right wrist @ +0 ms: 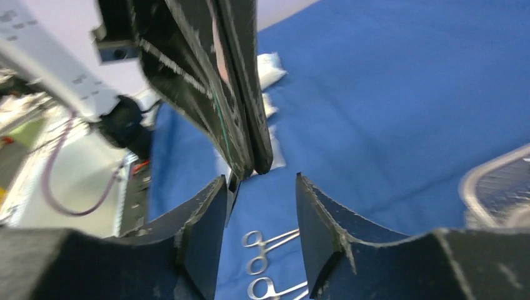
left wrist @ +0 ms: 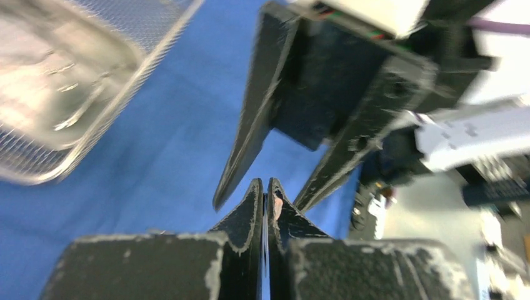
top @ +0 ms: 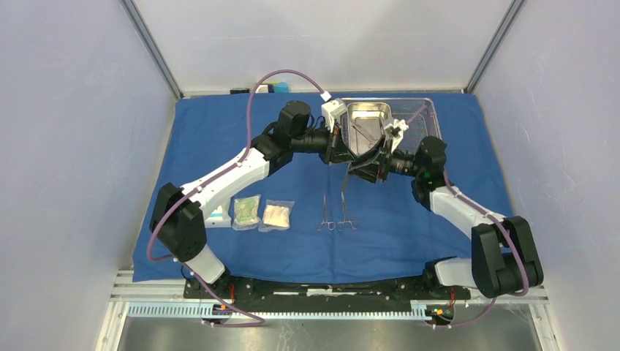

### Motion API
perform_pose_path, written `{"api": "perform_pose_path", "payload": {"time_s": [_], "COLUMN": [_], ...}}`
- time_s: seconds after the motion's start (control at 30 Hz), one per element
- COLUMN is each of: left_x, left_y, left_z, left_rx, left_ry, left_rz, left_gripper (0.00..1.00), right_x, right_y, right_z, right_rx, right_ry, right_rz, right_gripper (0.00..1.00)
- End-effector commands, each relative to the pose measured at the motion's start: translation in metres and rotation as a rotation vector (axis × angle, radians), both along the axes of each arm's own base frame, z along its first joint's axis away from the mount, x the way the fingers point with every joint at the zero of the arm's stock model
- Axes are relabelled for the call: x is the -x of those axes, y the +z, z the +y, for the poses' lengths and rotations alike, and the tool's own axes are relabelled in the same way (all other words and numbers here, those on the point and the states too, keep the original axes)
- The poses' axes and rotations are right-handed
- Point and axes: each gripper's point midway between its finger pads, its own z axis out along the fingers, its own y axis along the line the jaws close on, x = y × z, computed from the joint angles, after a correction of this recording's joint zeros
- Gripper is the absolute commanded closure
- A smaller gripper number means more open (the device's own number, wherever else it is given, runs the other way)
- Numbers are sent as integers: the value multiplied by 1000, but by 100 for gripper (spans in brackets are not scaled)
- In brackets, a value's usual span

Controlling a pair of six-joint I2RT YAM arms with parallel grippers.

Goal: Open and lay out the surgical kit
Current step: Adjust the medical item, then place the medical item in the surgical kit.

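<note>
1. Now the cloth point(top: 409, 241) lies open and flat, and the kit sits on it.
2. The tray point(top: 431, 121) is at the far side, with the shiny pan point(top: 365, 117) inside it. I think some thin things lie in the pan, but they are hard to see.
3. Two tools point(top: 327, 213) lie side by side near the middle of the cloth, with their rings toward the arms.
4. The packets point(top: 246, 212) lie in a row to the left of the tools. One is half hidden by the left arm.
5. Both claws meet above the cloth, just in front of the tray. The left claw point(left wrist: 267, 187) is shut tight. Something very thin may be pinched in it, but I cannot tell. The right claw point(right wrist: 260, 184) is open. Its fingers stand on each side of the left claw's tip and grip nothing.
6. The tools look hard, thin, light and slippery. They lie very low on the soft cloth, so the cloth may bunch up in a pinch. I think the best place to hold one is across the middle, near the hinge, not at the sharp tip.
7. The packets look light and floppy, so a pinch at one edge should do.
8. The pan looks stiff and heavier, so its rim is the place to grab.
</note>
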Motion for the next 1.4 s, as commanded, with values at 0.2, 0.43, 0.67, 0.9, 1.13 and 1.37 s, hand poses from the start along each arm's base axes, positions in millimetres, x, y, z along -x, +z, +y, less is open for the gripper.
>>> {"api": "perform_pose_path", "payload": {"time_s": [0.2,0.43,0.67,0.9,1.13,1.37], "left_x": [-86,-90,-79,-80,-81,-82], "left_y": [1,-25,-49,-48,-50,-52], "left_z": [88,115,108,111,108,107], "left_rx": [-219,-249,-278,-275,-264,-259], "left_ry": [879,1192,1220,1241,1238,1239], "left_rz": [113,379,561,568,603,601], "left_gripper": [98,98,98,98,98,98], "right_x": [-76,-77,-64,-48,-37,-31], "right_y": [30,23,11,-12,-23,-16], "right_z": [-21,6,37,50,54,60], "right_rx": [437,542,567,540,514,477], "right_ry": [-393,-493,-438,-352,-307,-271], "right_rz": [-319,-366,-403,-363,-343,-345], "right_gripper": [31,31,31,31,34,35]}}
